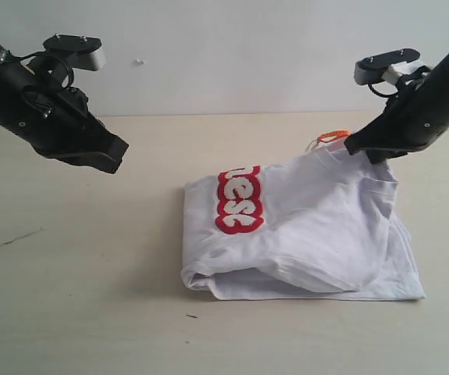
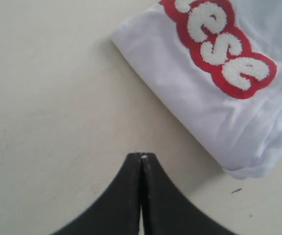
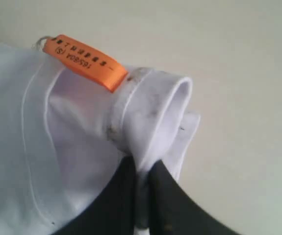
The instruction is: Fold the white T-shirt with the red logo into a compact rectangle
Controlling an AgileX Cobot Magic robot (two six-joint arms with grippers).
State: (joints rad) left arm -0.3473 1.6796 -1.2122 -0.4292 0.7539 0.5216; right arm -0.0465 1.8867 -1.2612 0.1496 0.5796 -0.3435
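The right hand (image 3: 141, 169) pinches the white T-shirt (image 1: 318, 226) at its collar (image 3: 131, 112) beside the orange tag (image 3: 84, 61); the left hand (image 2: 141, 157), closed and empty, hovers over the worktop (image 1: 68, 297).

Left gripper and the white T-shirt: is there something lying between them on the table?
Nothing. In the left wrist view, only bare table shows between the shut left gripper and the folded edge of the white T-shirt.
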